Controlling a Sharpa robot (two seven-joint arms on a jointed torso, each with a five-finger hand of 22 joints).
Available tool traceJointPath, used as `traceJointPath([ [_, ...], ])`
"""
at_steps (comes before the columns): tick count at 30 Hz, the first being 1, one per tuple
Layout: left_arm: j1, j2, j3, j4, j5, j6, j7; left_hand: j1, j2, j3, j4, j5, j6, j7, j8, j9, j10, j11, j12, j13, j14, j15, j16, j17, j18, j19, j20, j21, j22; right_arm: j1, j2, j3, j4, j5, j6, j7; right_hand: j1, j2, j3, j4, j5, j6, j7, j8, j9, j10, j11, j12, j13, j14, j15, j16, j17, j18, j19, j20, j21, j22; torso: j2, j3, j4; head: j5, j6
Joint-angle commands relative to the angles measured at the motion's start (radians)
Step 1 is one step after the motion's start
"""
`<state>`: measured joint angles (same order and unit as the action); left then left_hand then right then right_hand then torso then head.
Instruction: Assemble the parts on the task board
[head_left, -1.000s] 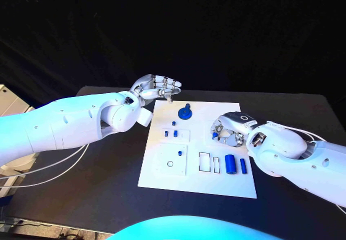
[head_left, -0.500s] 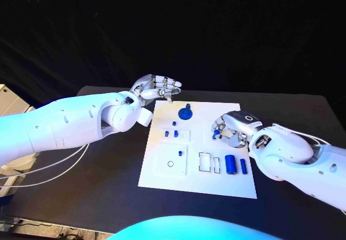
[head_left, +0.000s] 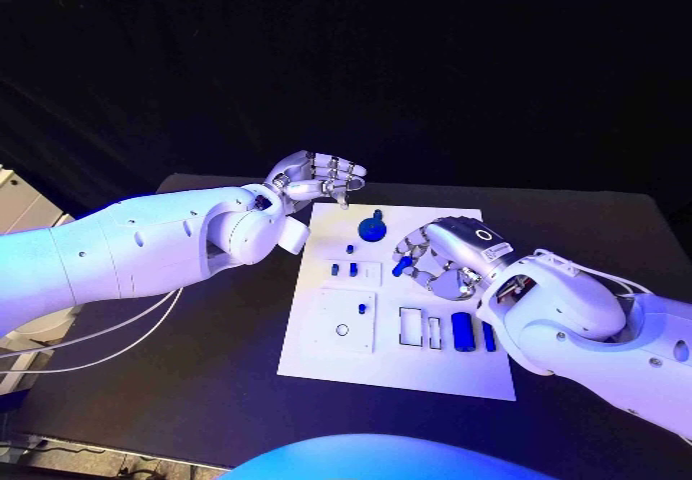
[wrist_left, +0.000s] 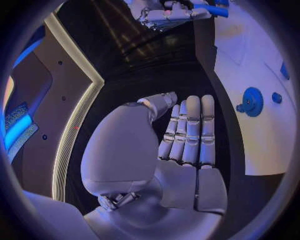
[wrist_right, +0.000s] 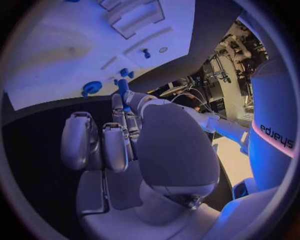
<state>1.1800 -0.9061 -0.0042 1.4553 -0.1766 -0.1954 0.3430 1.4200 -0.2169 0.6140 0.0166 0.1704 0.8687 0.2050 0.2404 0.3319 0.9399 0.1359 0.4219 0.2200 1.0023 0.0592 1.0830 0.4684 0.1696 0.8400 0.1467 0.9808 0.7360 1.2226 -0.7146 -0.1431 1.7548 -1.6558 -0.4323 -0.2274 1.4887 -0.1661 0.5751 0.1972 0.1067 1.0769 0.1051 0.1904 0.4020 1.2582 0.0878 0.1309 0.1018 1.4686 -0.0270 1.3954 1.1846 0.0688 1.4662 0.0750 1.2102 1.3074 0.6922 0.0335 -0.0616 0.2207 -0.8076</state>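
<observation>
The white task board (head_left: 325, 355) lies in the middle of the black table. My right hand (head_left: 440, 262) hovers over its middle and pinches a small blue peg (head_left: 402, 266) at its fingertips; the right wrist view shows this peg (wrist_right: 123, 87) above the board (wrist_right: 62, 45). A blue gear with a peg (head_left: 374, 229) stands at the board's far end. Two short blue pegs (head_left: 343, 268) stand in a raised plate beside the held peg. My left hand (head_left: 320, 180) hangs off the board's far left corner, fingers nearly straight and holding nothing.
A blue cylinder (head_left: 462, 331) and a thinner blue bar (head_left: 488, 336) lie near the board's right edge, beside two rectangular slots (head_left: 418, 327). A square plate with a ring hole (head_left: 342, 329) sits at the left. Black table surrounds the board.
My right hand has moved left across the board with the small blue peg, closer to the plate with the two short pegs. The left hand has stayed in place.
</observation>
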Motion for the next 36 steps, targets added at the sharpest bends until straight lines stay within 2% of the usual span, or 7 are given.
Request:
traceJointPath([
  [1, 0.001, 0.005, 0.001, -0.001, 0.008, 0.018, 0.006, 0.003, 0.006, -0.006, -0.003, 0.004, -0.006, 0.000, -0.004, -0.001, -0.006, 0.002, 0.007, -0.002, -0.003, 0.001, -0.007, -0.002, 0.015, 0.001, 0.007, -0.006, -0.002, -0.012, 0.027, -0.003, 0.005, -0.001, -0.010, 0.026, -0.010, -0.001, 0.007, -0.001, 0.001, 0.001, 0.004, 0.063, 0.059, 0.047, -0.045, -0.006, -0.001, 0.029, -0.006, 0.003, -0.002, -0.005, 0.017, -0.007, -0.006, 0.167, 0.001, 0.0000, 0.0000, 0.004, -0.001],
  [8, 0.000, 0.012, 0.001, -0.005, 0.010, 0.019, 0.006, 0.003, 0.006, -0.006, -0.003, 0.004, -0.006, 0.000, -0.004, -0.001, -0.006, 0.002, 0.007, -0.002, -0.003, 0.001, -0.007, -0.002, 0.015, 0.001, 0.007, -0.006, -0.002, -0.063, 0.106, -0.011, -0.002, -0.008, -0.003, 0.050, -0.013, -0.002, 0.012, -0.005, 0.001, -0.001, 0.005, 0.064, 0.062, 0.047, -0.045, -0.009, 0.000, 0.028, -0.006, 0.002, -0.005, -0.004, 0.016, -0.007, -0.012, 0.166, 0.003, 0.0006, 0.0015, 0.012, -0.001],
  [14, 0.000, 0.014, 0.001, -0.004, 0.010, 0.020, 0.006, 0.003, 0.006, -0.006, -0.003, 0.004, -0.006, 0.000, -0.004, -0.001, -0.006, 0.002, 0.007, -0.002, -0.003, 0.001, -0.007, -0.002, 0.015, 0.001, 0.007, -0.006, -0.002, -0.095, 0.145, -0.018, -0.022, -0.009, 0.015, 0.052, -0.015, -0.001, 0.015, -0.007, 0.000, -0.003, 0.006, 0.065, 0.063, 0.047, -0.044, -0.010, 0.000, 0.028, -0.006, 0.001, -0.006, -0.004, 0.015, -0.006, -0.016, 0.165, 0.003, 0.0001, 0.0013, 0.019, -0.003],
  [22, 0.000, 0.014, 0.000, -0.004, 0.011, 0.021, 0.004, 0.002, 0.006, -0.007, -0.002, 0.004, -0.006, 0.000, -0.004, -0.002, -0.007, 0.002, 0.008, -0.002, -0.004, 0.001, -0.007, -0.002, 0.015, 0.001, 0.007, -0.007, -0.002, -0.118, 0.166, -0.027, -0.052, -0.024, 0.042, 0.048, -0.017, -0.002, 0.017, -0.009, 0.000, -0.004, 0.006, 0.066, 0.065, 0.046, -0.043, -0.012, 0.000, 0.028, -0.005, 0.001, -0.007, -0.003, 0.014, -0.006, -0.019, 0.165, 0.002, -0.0004, 0.0004, 0.023, -0.009],
  [25, 0.000, 0.014, 0.000, -0.004, 0.011, 0.021, 0.004, 0.002, 0.006, -0.007, -0.002, 0.004, -0.006, 0.000, -0.004, -0.002, -0.007, 0.002, 0.008, -0.002, -0.004, 0.001, -0.007, -0.002, 0.015, 0.001, 0.007, -0.007, -0.002, -0.125, 0.173, -0.029, -0.062, -0.034, 0.049, 0.046, -0.017, -0.002, 0.017, -0.009, 0.000, -0.004, 0.006, 0.066, 0.065, 0.046, -0.043, -0.012, 0.000, 0.028, -0.005, 0.001, -0.007, -0.003, 0.014, -0.006, -0.019, 0.165, 0.002, 0.0005, 0.0006, 0.023, -0.012],
  [36, 0.000, 0.012, 0.000, -0.003, 0.011, 0.023, 0.003, 0.002, 0.006, -0.007, -0.002, 0.004, -0.006, 0.000, -0.004, -0.002, -0.007, 0.002, 0.008, -0.002, -0.004, 0.001, -0.007, -0.002, 0.015, 0.001, 0.007, -0.007, -0.002, -0.136, 0.186, -0.032, -0.085, -0.069, 0.068, 0.022, -0.018, -0.002, 0.018, -0.010, 0.000, -0.005, 0.006, 0.066, 0.066, 0.046, -0.043, -0.013, 0.001, 0.028, -0.005, 0.001, -0.007, -0.003, 0.014, -0.006, -0.019, 0.165, 0.003, 0.0002, 0.0006, 0.027, -0.018],
])
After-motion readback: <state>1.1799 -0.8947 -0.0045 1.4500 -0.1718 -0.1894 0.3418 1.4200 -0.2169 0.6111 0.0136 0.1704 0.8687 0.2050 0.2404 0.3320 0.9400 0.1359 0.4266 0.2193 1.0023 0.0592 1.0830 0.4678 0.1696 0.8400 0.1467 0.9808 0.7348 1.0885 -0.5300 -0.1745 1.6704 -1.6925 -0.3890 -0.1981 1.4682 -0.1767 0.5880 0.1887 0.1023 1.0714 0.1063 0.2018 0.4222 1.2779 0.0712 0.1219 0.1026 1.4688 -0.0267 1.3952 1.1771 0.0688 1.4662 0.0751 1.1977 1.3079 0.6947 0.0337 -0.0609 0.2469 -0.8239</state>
